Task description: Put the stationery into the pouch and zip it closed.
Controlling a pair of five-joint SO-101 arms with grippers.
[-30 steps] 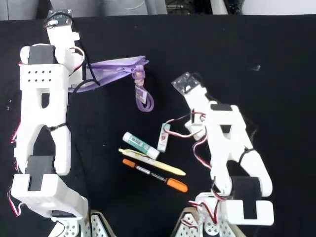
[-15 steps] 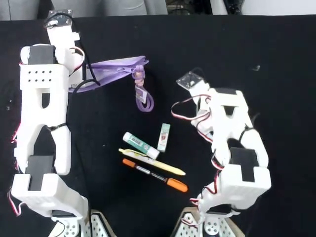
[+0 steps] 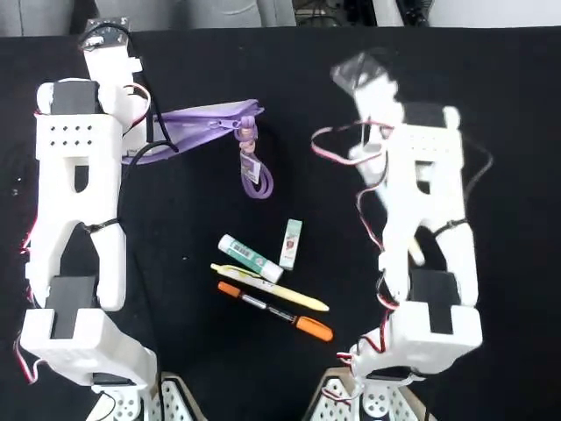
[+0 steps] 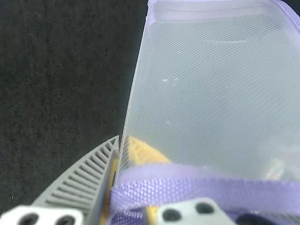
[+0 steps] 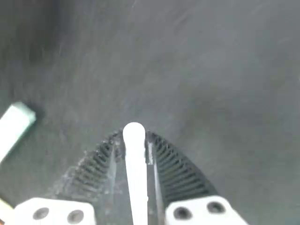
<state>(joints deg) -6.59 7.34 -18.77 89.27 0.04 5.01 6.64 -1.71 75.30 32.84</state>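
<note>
One claw, the left claw [image 4: 123, 151], was clamped shut on the top edge of the purple pouch [image 3: 197, 123], a ridged grey finger [image 4: 89, 180] on one side of the mesh and a yellow one on the other. The pouch was held up over the black table [image 3: 491, 105] at the far left, with its zip pull at the right-hand end and its purple strap [image 3: 254, 175] curling toward the middle. I could not tell whether the zip was drawn or what the pouch held. Nearer the middle, four pieces lay loose and well apart from both claws: a white-and-green tube [image 3: 250, 259], a small white-and-green bar [image 3: 291, 244], a yellow marker [image 3: 272, 289] and an orange pen [image 3: 276, 313]. Over bare table on the right, the right claw [image 5: 135, 137] was closed narrowly on a white stick [image 5: 136, 178].
</note>
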